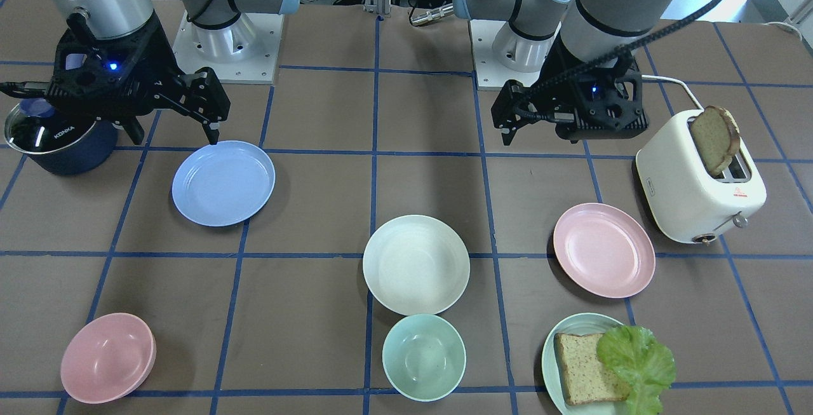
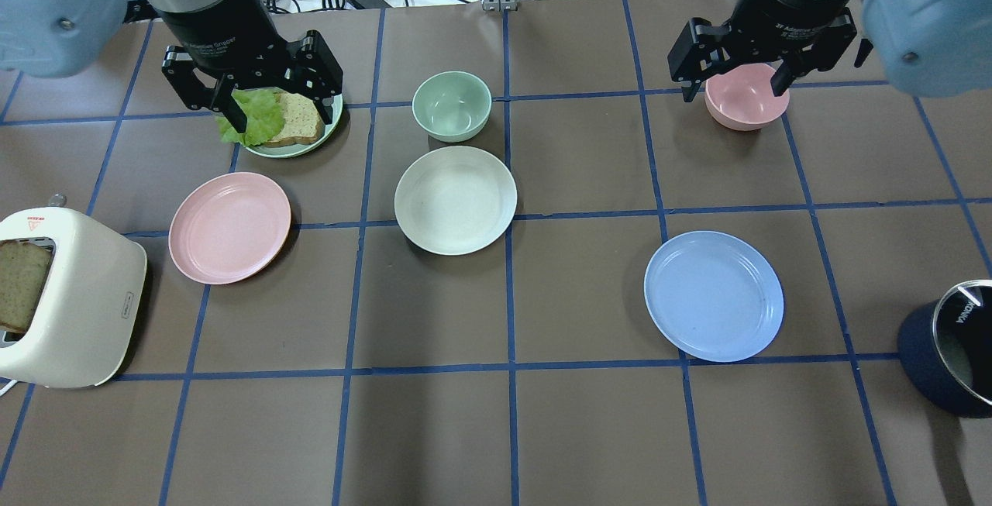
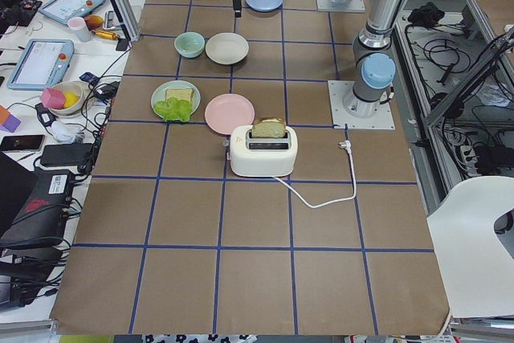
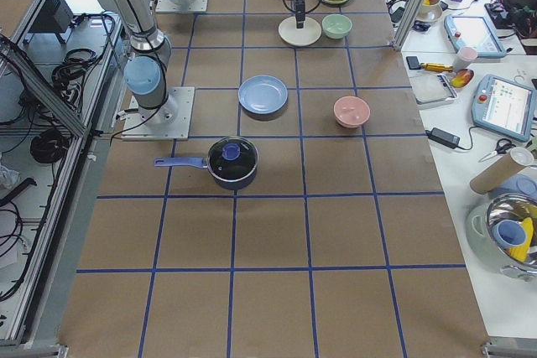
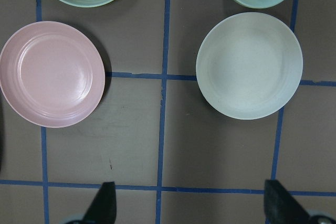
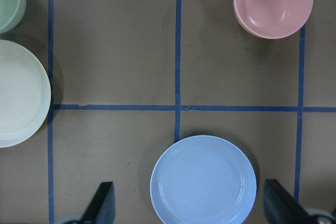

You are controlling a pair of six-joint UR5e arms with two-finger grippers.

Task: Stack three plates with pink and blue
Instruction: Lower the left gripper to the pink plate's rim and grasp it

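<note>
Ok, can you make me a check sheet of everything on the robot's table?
Surface: brown table with blue tape grid.
Job's things: cream plate, pink plate, blue plate, all apart, none stacked.
Clutter: toaster with toast, green plate with bread and lettuce, mint bowl, pink bowl, dark blue pot.
Grippers: left gripper and right gripper both open, empty, above the table.
Cables: white toaster cord lies on the table.
Surroundings: tablets beside the table.

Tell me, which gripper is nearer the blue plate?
Right. The right gripper hovers raised near the blue plate; the left gripper hangs beyond the cream plate, by the pink plate.
</note>
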